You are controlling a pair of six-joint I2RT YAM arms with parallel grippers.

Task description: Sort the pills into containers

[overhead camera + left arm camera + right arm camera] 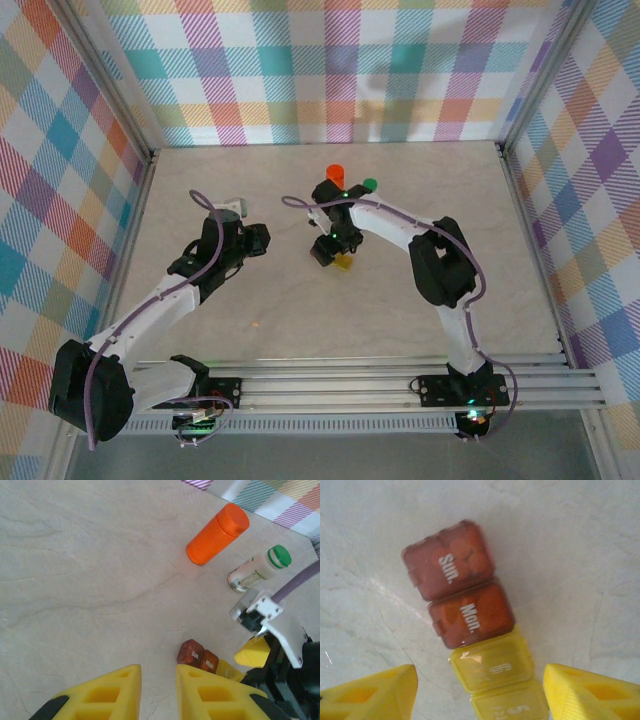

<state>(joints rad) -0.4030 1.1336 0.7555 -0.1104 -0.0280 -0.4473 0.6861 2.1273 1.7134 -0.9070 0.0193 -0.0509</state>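
Right pincer (480, 677) stands open astride the pillbox (470, 615), touching nothing; it lies on the worktop (75, 580). Left pincer (157, 675) is part open, empty. Orange bottle (217, 534) and green-capped bottle (257, 569) are nearby

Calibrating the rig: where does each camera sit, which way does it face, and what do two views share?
Top external: above and behind the bases, looking down on the table; left arm and right arm show.
Left wrist: raised above the table, looking obliquely across at orange bottle and green-capped bottle; left gripper at bottom.
Right wrist: looking almost straight down on pill organizer; right gripper astride it.
Shared: both wrist views show the Sun. and Mon. compartments.
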